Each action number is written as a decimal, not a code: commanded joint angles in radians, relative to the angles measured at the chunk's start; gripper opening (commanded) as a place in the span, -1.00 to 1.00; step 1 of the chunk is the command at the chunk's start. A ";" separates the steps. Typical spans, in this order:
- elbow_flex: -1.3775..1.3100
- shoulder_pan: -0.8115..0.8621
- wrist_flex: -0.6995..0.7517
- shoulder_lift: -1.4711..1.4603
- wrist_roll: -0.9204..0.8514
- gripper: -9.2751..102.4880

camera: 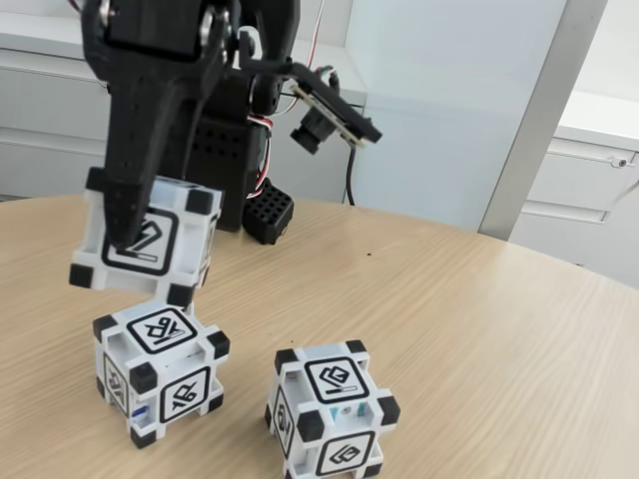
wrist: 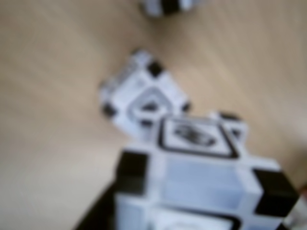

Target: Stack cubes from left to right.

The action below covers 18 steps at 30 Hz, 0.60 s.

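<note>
The wooden counter [camera: 479, 329] carries two cubes on its near side in the fixed view. The black tool [camera: 135, 225] grips a raised cube [camera: 150, 244], tilted in the air just above the left cube [camera: 160, 374] and apart from it. The right cube [camera: 334, 414] sits near the left one. In the blurred wrist view the raised cube [wrist: 201, 177] sits closest to the camera.
</note>
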 commanded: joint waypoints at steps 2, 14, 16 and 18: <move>-0.046 0.002 -0.012 0.000 -0.011 -0.48; -0.044 -0.054 -0.012 -0.002 -0.002 -0.47; -0.044 -0.055 -0.014 -0.002 -0.003 -0.47; -0.044 -0.055 -0.014 -0.002 -0.011 -0.47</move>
